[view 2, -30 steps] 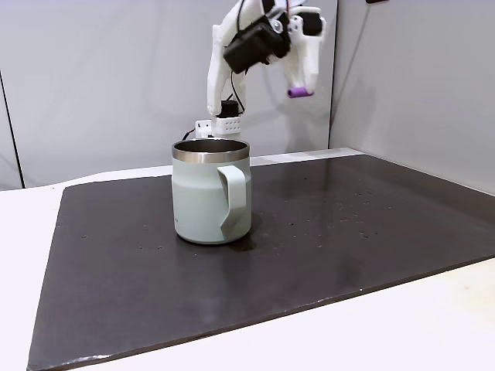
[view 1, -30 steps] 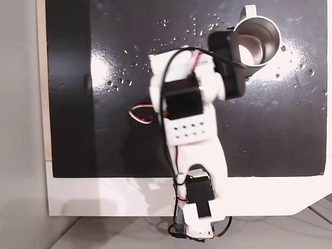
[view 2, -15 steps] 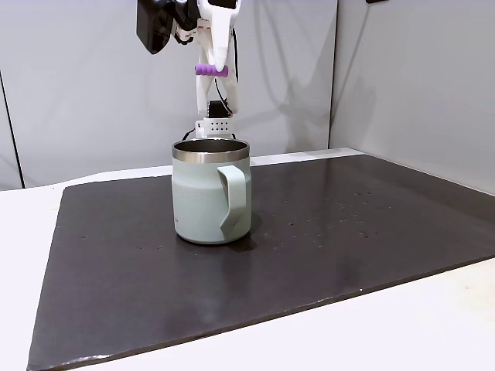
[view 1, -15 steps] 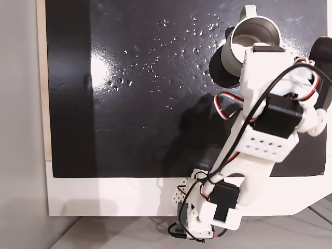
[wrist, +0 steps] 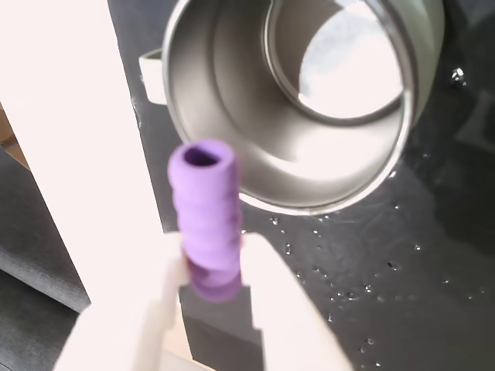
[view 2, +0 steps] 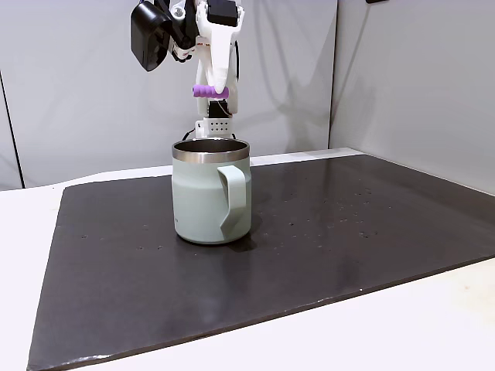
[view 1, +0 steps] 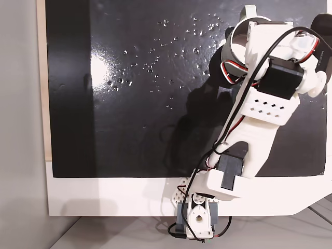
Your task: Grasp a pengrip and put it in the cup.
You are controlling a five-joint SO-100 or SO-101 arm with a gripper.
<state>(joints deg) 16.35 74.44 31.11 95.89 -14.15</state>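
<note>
White table (view 2: pixel 433 325) carrying dark glossy mat (view 2: pixel 332 232); mat covering most of tabletop, white margin showing at 6 and 9 o'clock in a fixed view (view 1: pixel 104 194). Cup (view 2: pixel 210 192) standing upright directly on mat, handle facing camera, steel rim up; in a fixed view (view 1: pixel 234 41) cup sitting toward 1 o'clock corner of mat. Small droplets or specks (view 1: pixel 155 62) lying scattered on mat around 12 o'clock. Arm base (view 1: pixel 196 223) sitting at table's 6 o'clock edge.
</note>
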